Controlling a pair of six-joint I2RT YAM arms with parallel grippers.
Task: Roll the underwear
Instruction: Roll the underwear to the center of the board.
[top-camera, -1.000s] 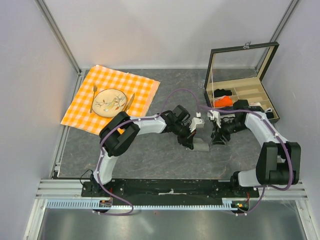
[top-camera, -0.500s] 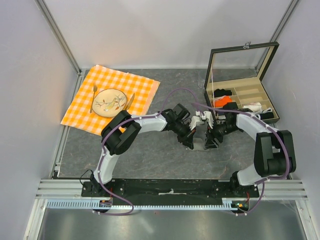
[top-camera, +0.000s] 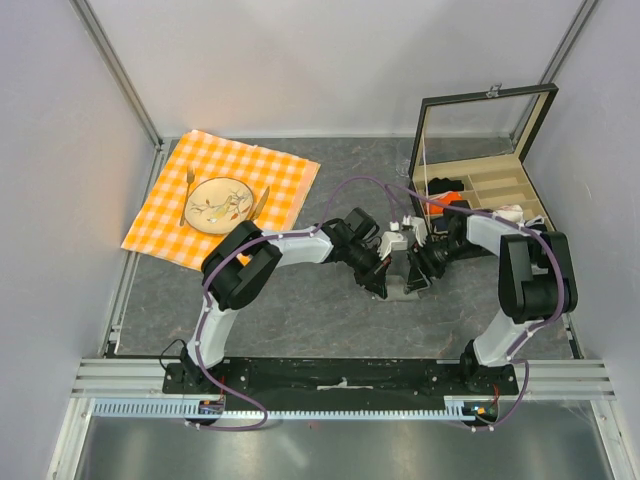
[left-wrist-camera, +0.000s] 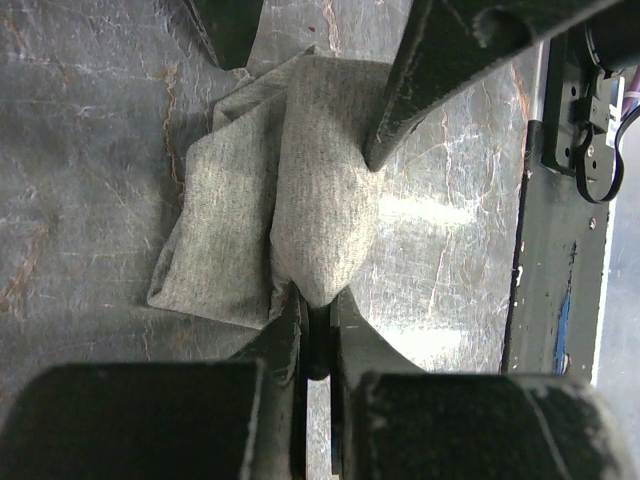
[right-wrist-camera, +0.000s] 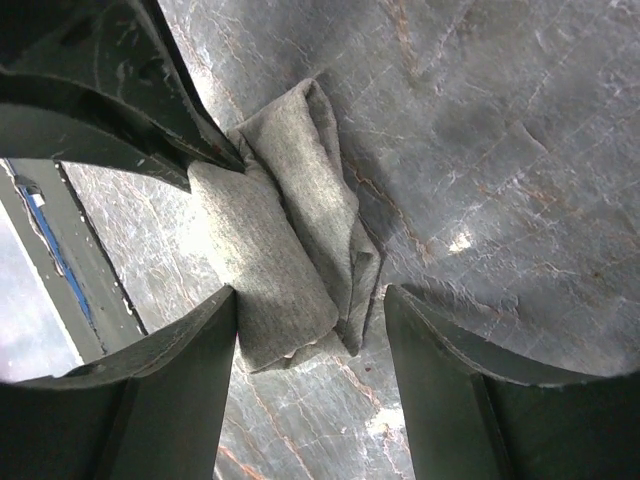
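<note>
Underwear (left-wrist-camera: 300, 200) sits mid-frame in the top view, on the tabletop (top-camera: 300, 312) between both arms. It's bunched into a thick roll, with a flatter flap lying on its left in the left wrist view. Left pincer (left-wrist-camera: 315, 300) is clamped on the roll's near end. Right pincer (right-wrist-camera: 310, 300) is spread wide, straddling the other end, one finger touching the roll's side. Our read: roll nearly done, flap loose. We'd close the right pincer over roll plus flap, hold both ends level and turn evenly so the flap wraps tight, no dragging.
</note>
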